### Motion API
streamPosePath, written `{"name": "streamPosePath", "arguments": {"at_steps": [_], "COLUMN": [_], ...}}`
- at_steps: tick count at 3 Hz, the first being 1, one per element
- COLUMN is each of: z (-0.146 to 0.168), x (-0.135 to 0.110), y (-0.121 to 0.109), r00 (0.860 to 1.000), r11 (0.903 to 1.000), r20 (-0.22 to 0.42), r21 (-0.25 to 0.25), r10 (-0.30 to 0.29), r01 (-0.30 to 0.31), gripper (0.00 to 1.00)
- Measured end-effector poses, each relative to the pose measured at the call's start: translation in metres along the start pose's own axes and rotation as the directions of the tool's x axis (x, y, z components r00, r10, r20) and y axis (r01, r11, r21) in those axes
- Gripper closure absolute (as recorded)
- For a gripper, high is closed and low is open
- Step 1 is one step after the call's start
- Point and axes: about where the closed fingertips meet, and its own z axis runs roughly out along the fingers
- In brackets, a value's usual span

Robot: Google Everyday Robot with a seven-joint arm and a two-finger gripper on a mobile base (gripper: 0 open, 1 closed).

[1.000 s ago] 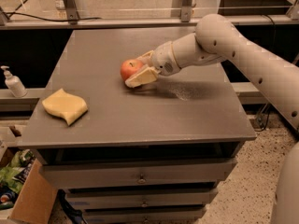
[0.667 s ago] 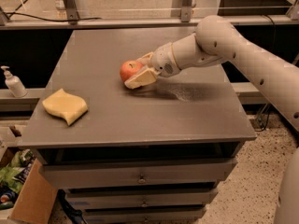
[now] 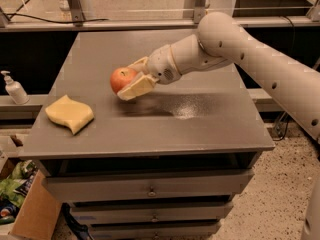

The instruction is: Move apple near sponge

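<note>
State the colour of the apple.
The apple is red-orange, clearest in the camera view; the gripper grips it over the table.

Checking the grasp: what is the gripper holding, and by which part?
The gripper, over the middle of the table, is shut on the apple, one finger on its near side and one on its far side.

The arm (image 3: 260,69) is a cream-white run of smooth, rounded tube segments with thin seams at the joints. Small dark round holes are dotted along its shell, and the wrist housing has a patch of fine dark perforations. It ends in the gripper (image 3: 125,80), at the apple (image 3: 121,76) over the middle of the table (image 3: 210,124); its two flat, wedge-shaped fingers (image 3: 136,87) are pale yellow.
</note>
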Motion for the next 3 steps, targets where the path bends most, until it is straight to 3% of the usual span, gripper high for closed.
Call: {"name": "streamPosePath", "arguments": {"at_steps": [1, 3], "z": [0.012, 0.044], "x": [-0.020, -0.019], "y": [0.025, 0.052], "r00": [0.999, 0.994], "r11": [0.9974, 0.9870], "r20": [0.007, -0.059], "r21": [-0.056, -0.134], "r10": [-0.044, -0.097], "r01": [0.044, 0.088], "gripper": [1.00, 1.00]}}
